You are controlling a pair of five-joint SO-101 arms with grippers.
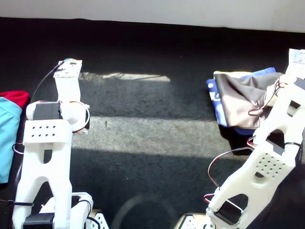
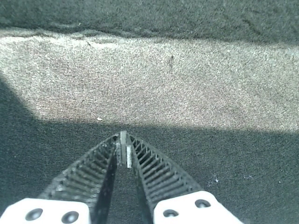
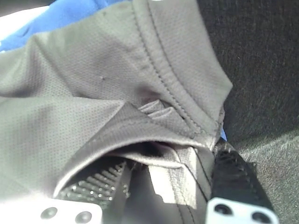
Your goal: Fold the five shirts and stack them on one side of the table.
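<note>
Counter (image 1: 152,133): dark, carpet-like nap, crossed by a band of sunlight (image 1: 157,136).

Item 1, grey shirt (image 3: 93,84): lies at the counter's right side, on top of the stack, its cloth puckered towards my right arm. A seamed fold of it lies between my right fingers (image 3: 231,170), which are part open.

Item 2, blue shirt (image 1: 213,90): directly under the grey shirt, its edges showing around it.

Item 3, teal shirt (image 1: 7,138): at the far left edge of the counter, well apart from the stack.

Item 4, red shirt (image 1: 14,98): touching the teal shirt's far end.

My left fingers (image 2: 152,165): clenched tip to tip, gripping nothing, over bare counter at the edge of the sunlit band.
</note>
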